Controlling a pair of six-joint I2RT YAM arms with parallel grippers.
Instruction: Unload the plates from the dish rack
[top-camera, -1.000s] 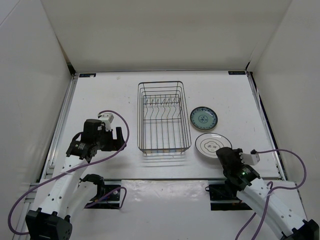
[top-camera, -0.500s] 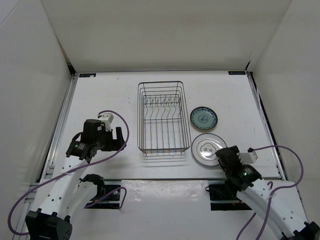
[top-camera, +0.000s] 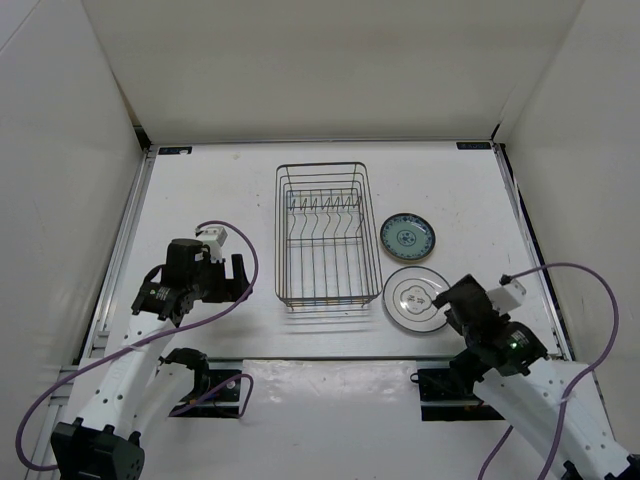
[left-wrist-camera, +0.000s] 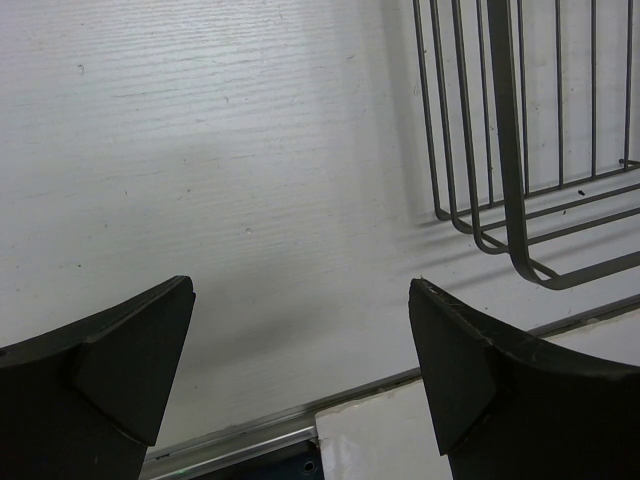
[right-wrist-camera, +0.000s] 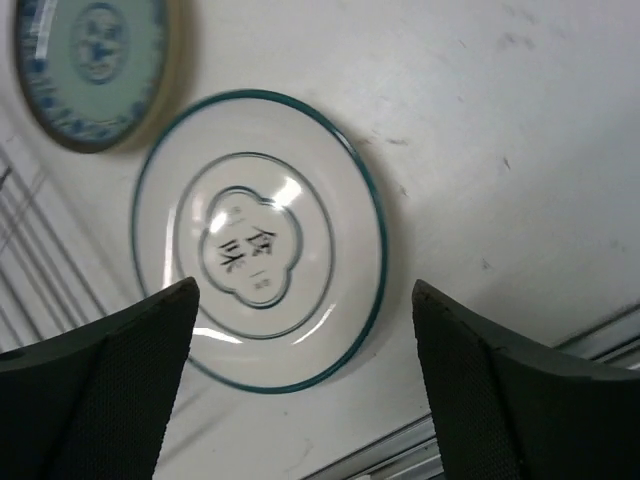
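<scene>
White with a dark line pattern, the larger plate (top-camera: 415, 297) lies flat on the worktop (top-camera: 200, 180), just beside the near right corner of the dish rack (top-camera: 322, 165). The smaller teal-blue plate (top-camera: 407, 237) lies flat just beyond it, with a narrow gap between the two. A second ago the right jaws were closed at this white plate's near rim. Now they stand spread wide, and the wrist has risen and moved to the right. The right wrist view shows the whole plate lying free between and below the two fingers, touching neither. The plate has also settled a little nearer the rack than it was. I judge this to be a finished release: the white plate is set down and the right arm is free for the next job. From above, the rack's prongs hold no plate that I can make out. The left jaws have not moved; they hang open over bare worktop to the left of the rack, holding nothing.
</scene>
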